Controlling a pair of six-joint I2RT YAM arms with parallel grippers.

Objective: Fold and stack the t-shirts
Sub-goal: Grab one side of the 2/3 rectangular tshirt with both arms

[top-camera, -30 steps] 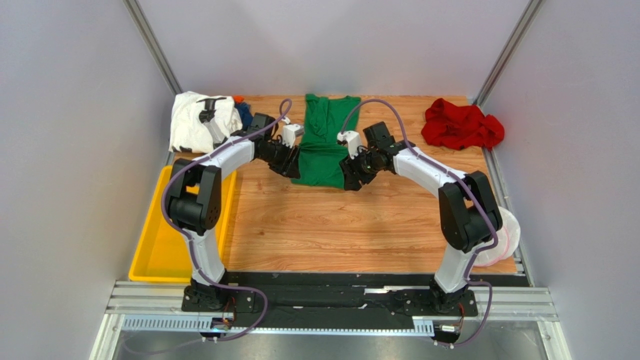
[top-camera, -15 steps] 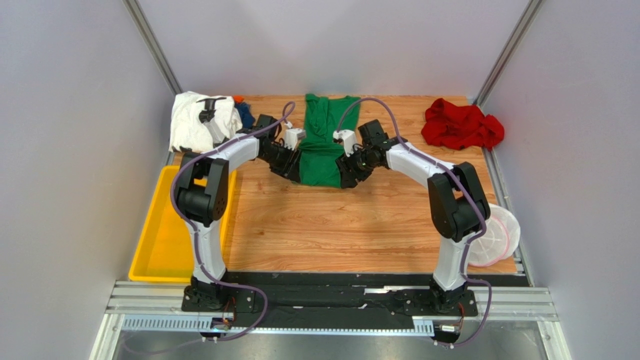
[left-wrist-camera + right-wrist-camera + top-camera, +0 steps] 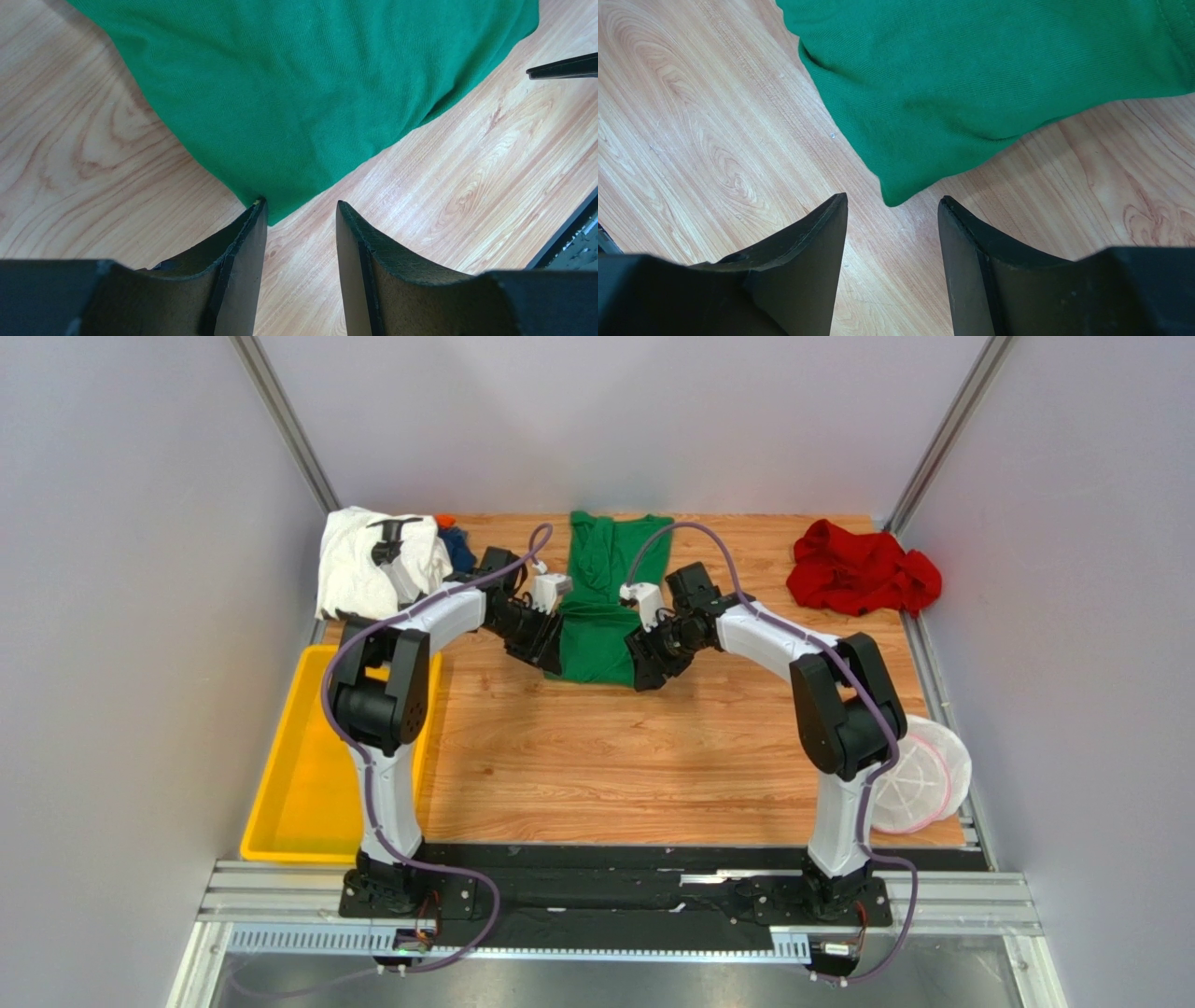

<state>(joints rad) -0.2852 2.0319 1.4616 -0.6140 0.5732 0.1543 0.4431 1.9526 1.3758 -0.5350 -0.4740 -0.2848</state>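
Fingers [image 3: 238, 280] apart; green t-shirt [image 3: 316, 84] partly offscreen

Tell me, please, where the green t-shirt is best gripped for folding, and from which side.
Grip the two near hem corners, one per gripper, coming in low from the near side. The green t-shirt lies lengthwise with its collar far, and each corner points at an open gripper: left gripper, right gripper.

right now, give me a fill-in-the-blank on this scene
The left gripper and right gripper, at the plain green cloth t-shirt, have ___ jaws.
The crumpled red cloth t-shirt lies in the far ___ corner of the wooden table.
The yellow plastic tray sits along that table's ___ edge.
Missing: open; right; left.
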